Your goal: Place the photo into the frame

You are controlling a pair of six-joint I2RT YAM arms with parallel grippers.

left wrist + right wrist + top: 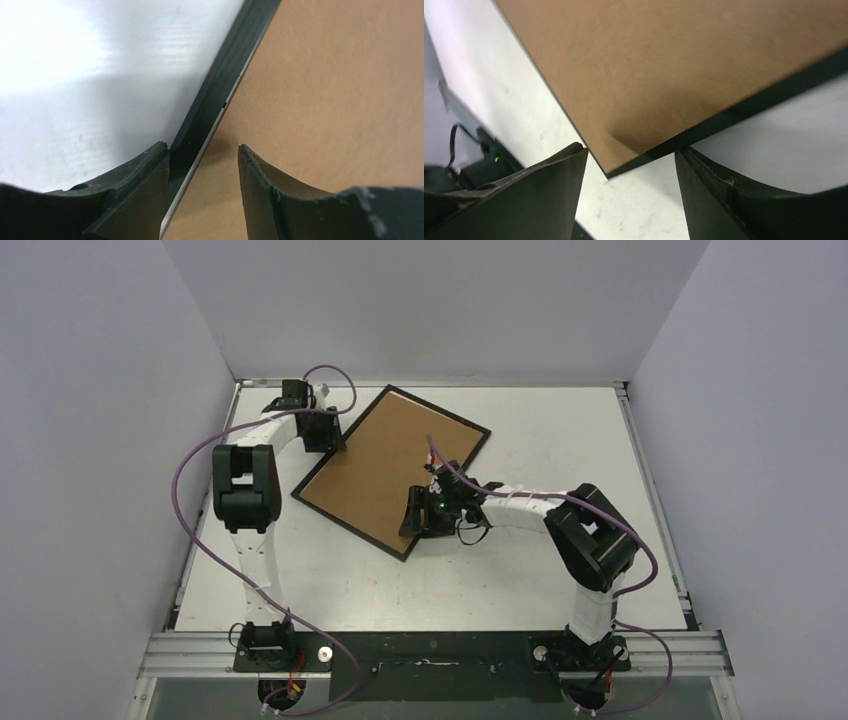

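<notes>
Frame lies backing up at centre of top view, long axis upper right to lower left. Left gripper half open astride upper-left rail. Right gripper half open around bottom corner. Neither of the 2 clearly grips. Photo not visible.

Even overhead light, glare on the table, blurred wrist views

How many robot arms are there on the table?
2. The left arm reaches the frame at its far-left edge; the right arm, at its near corner. None looks hidden.
</notes>
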